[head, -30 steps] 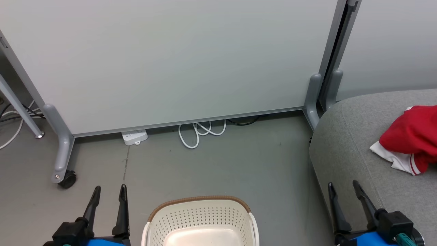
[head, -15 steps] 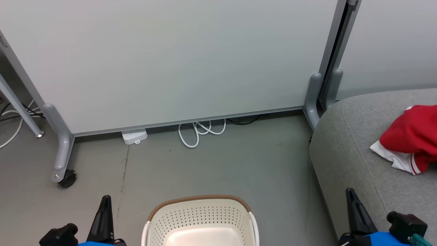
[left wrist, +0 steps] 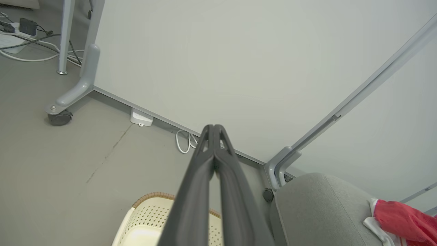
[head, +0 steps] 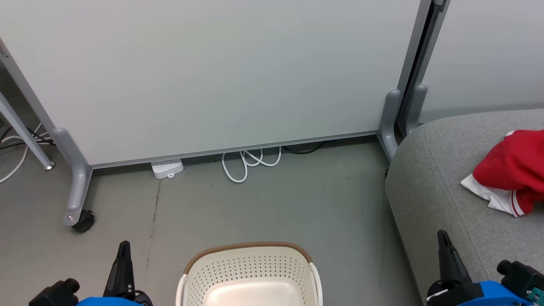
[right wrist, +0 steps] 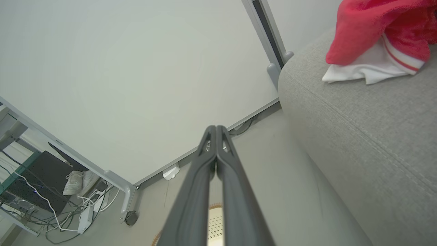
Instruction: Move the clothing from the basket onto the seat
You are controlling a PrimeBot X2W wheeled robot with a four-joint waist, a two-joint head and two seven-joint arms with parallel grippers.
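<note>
At the right edge of the head view, the clothing (head: 512,170) lies bunched on the seat (head: 429,182), red with white trim. Bottom centre: the basket (head: 248,247) stands on the floor, left of the seat. Left gripper (head: 124,246) lower left, right gripper (head: 442,236) lower right, both with fingers pressed together, gripping nothing.

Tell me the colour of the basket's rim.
Basket rim: tan, woven-look; best in the head view.
</note>
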